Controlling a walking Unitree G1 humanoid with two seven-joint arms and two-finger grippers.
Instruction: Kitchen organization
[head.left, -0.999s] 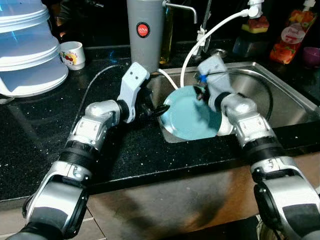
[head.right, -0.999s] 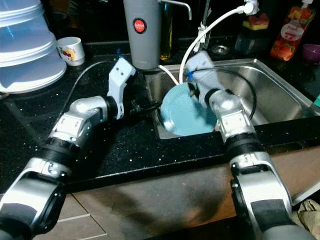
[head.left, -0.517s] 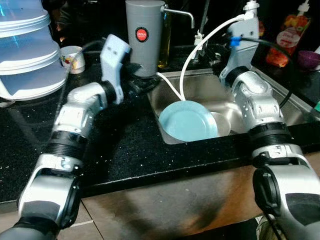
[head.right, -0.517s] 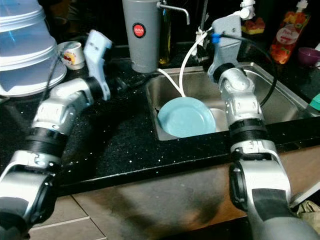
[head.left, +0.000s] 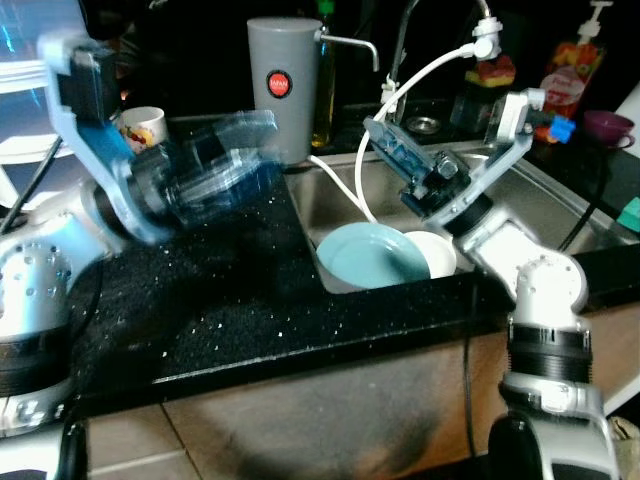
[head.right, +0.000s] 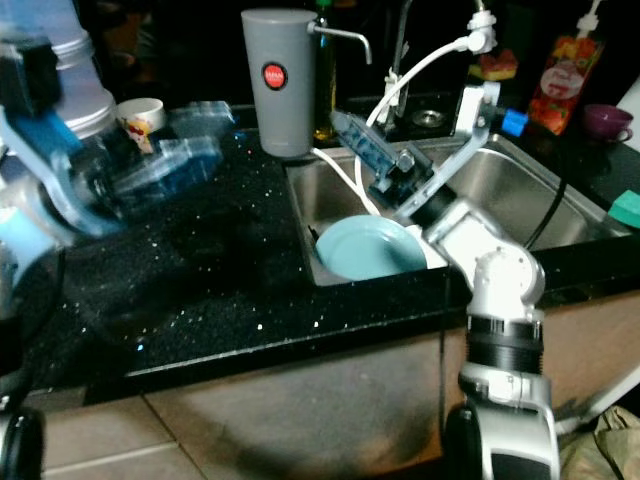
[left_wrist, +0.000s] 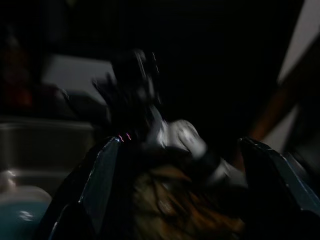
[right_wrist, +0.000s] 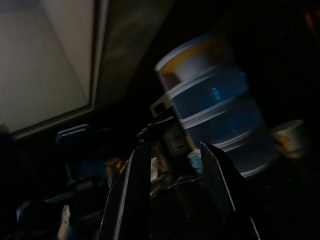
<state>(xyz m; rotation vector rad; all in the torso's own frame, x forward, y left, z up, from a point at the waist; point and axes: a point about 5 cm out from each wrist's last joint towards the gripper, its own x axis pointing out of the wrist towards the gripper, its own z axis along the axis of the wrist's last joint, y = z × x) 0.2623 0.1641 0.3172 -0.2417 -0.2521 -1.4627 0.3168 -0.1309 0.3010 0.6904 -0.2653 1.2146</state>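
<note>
Two grippers up in the air, neither one carrying anything! Right gripper (head.left: 392, 145) is raised above the steel sink (head.left: 560, 205), its long fingers (right_wrist: 132, 197) set a narrow gap apart and pointing back across the bench (head.left: 230, 290) toward the robot's left. Left gripper (head.left: 235, 165) hangs over the dark speckled bench just left of the sink, badly smeared by blur; its wrist view shows the two fingers (left_wrist: 100, 185) spread wide with nothing between them.

Down in the sink, the light blue plate (head.left: 370, 252) sits tilted against the near left corner, touching nobody's fingers, and a white bowl (head.left: 436, 253) rests just beside it on the right. A white hose (head.left: 420, 75) curves from the tap into the basin. Behind the sink's left corner stands a tall grey canister (head.left: 283, 85) with a red label, a small white cup (head.left: 142, 125) further left.
</note>
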